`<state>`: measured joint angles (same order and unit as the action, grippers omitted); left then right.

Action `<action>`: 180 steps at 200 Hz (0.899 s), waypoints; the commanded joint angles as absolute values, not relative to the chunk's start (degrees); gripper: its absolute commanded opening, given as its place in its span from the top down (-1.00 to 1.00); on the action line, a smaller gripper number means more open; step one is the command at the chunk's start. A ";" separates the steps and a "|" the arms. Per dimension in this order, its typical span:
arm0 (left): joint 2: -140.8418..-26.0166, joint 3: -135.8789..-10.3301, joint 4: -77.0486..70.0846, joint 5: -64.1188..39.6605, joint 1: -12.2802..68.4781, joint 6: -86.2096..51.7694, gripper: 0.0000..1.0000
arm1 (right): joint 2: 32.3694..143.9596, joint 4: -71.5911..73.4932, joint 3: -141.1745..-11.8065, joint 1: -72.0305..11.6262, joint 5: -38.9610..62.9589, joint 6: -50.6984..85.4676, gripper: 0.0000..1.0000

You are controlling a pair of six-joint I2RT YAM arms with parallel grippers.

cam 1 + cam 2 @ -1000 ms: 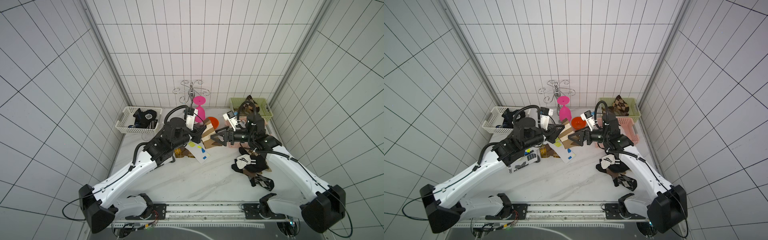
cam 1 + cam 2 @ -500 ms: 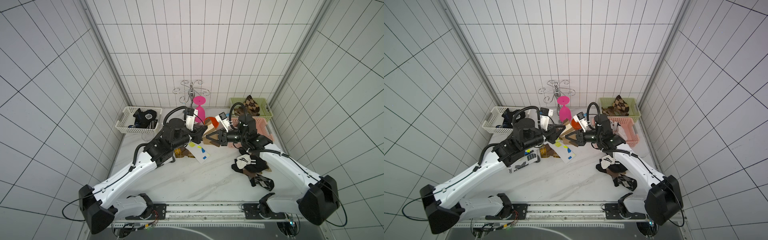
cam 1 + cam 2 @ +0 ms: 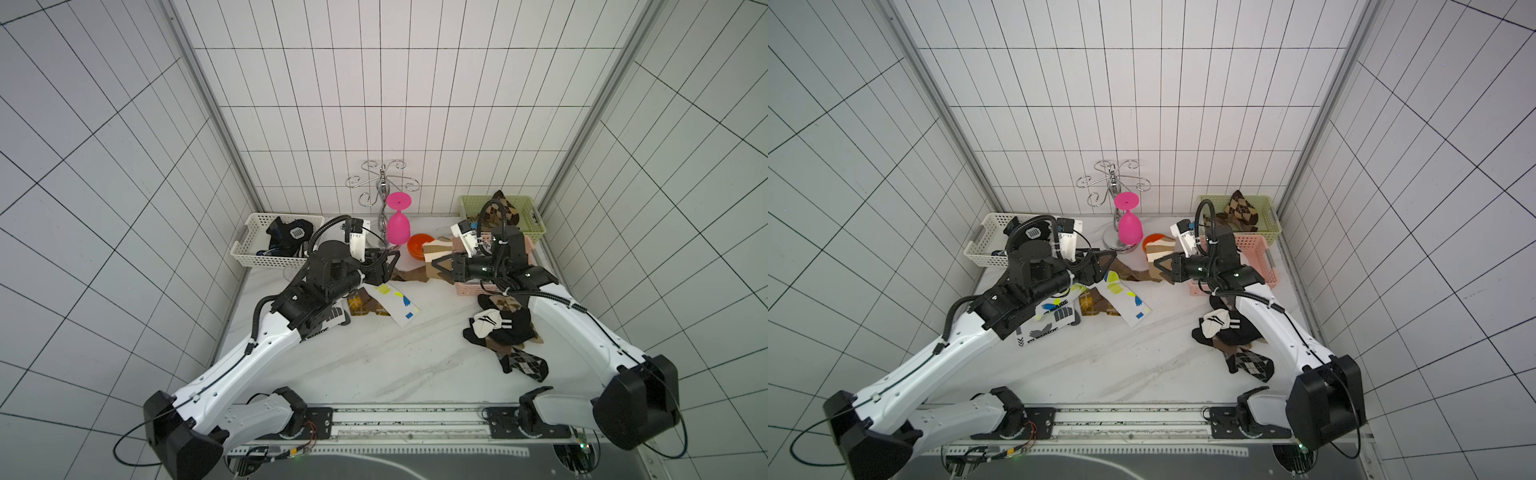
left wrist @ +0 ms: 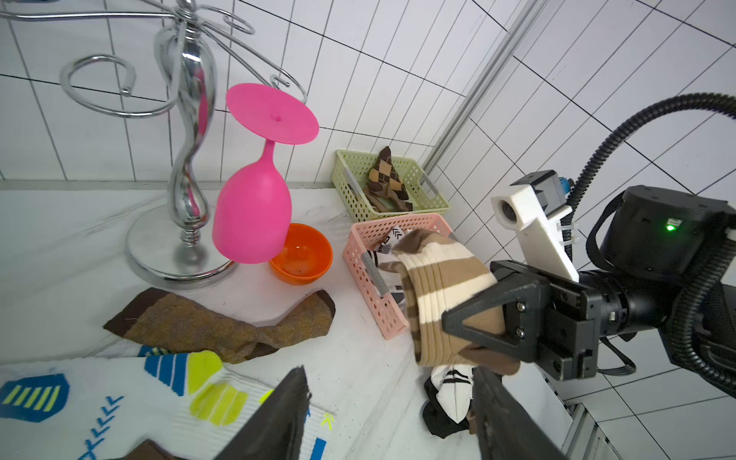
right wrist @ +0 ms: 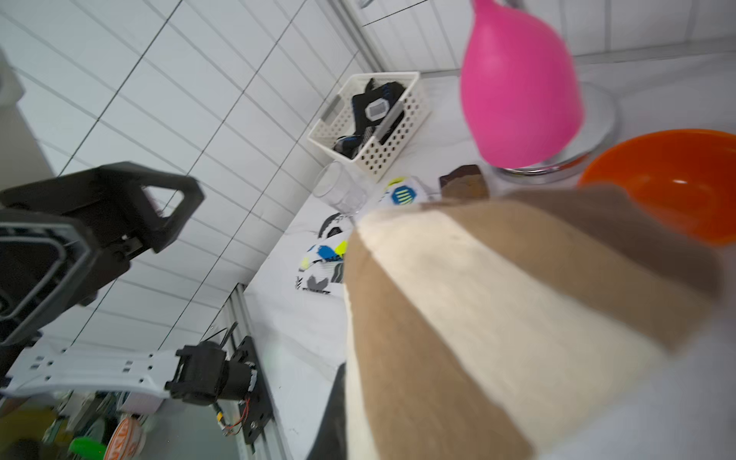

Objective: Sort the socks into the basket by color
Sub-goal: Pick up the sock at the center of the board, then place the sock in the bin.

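The green basket [image 3: 534, 222], holding argyle socks [image 3: 509, 212], sits in the far corner just behind the right gripper [image 3: 1160, 270]. That gripper is clamped on the striped sock [image 4: 438, 278], lifted off the table. The left gripper [image 3: 390, 266] gapes empty, farther away.

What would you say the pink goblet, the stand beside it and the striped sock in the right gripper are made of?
Pink goblet: probably plastic, opaque with a soft sheen. Stand: metal, chrome-bright, mirroring its surroundings. Striped sock: knitted fabric, matte, ribbed cuff, draping limply from the right gripper.
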<state>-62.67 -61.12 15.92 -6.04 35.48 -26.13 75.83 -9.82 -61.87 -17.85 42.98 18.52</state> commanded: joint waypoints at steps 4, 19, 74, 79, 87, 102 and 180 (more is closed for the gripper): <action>-61.00 -59.48 16.65 -6.12 34.41 -25.84 -0.33 | 78.96 -13.47 -73.08 -13.62 36.16 16.44 1.00; -61.00 -58.83 16.38 -7.15 34.41 -25.92 -0.33 | 81.83 -13.56 -76.27 -11.67 31.81 16.82 1.00; -61.16 -57.30 15.31 -10.44 34.37 -25.94 -0.31 | 94.66 -5.71 -88.51 -8.09 16.16 16.36 1.00; -61.17 -57.23 15.29 -10.62 34.44 -25.99 -0.32 | 96.15 -4.82 -89.91 -7.82 15.39 16.28 1.00; -61.17 -57.13 15.36 -10.80 34.43 -26.01 -0.32 | 98.56 -3.13 -91.93 -7.54 13.81 16.03 1.00; -61.39 -56.97 15.17 -10.98 34.41 -26.08 -0.31 | 102.87 1.28 -94.70 -6.97 12.00 15.58 1.00; -64.69 -58.01 14.84 -10.11 33.66 -26.05 -0.31 | 128.11 11.95 -113.76 -1.32 13.59 15.85 1.00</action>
